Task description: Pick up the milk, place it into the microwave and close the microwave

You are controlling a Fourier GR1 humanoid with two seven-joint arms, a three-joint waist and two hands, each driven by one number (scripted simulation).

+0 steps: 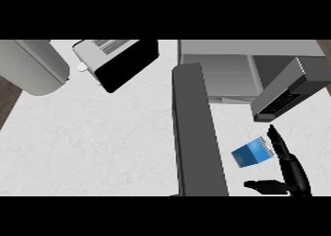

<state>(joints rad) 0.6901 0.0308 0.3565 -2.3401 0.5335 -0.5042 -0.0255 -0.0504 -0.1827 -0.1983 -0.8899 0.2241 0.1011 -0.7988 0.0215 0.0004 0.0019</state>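
A toaster [116, 62] sits at the white counter's [93, 138] far left. The microwave [249, 73] stands open, its door [198, 133] swung toward the viewer. Right of the door, the blue milk carton [252, 154] stands beside the right hand's [290, 173] straight, open fingers

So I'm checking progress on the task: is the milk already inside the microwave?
No, the blue milk carton stands on the counter beside the right hand, in front of the open microwave.

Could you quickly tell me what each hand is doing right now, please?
Left hand: not in view.
Right hand: open, straight fingers beside the blue milk carton, not holding it.
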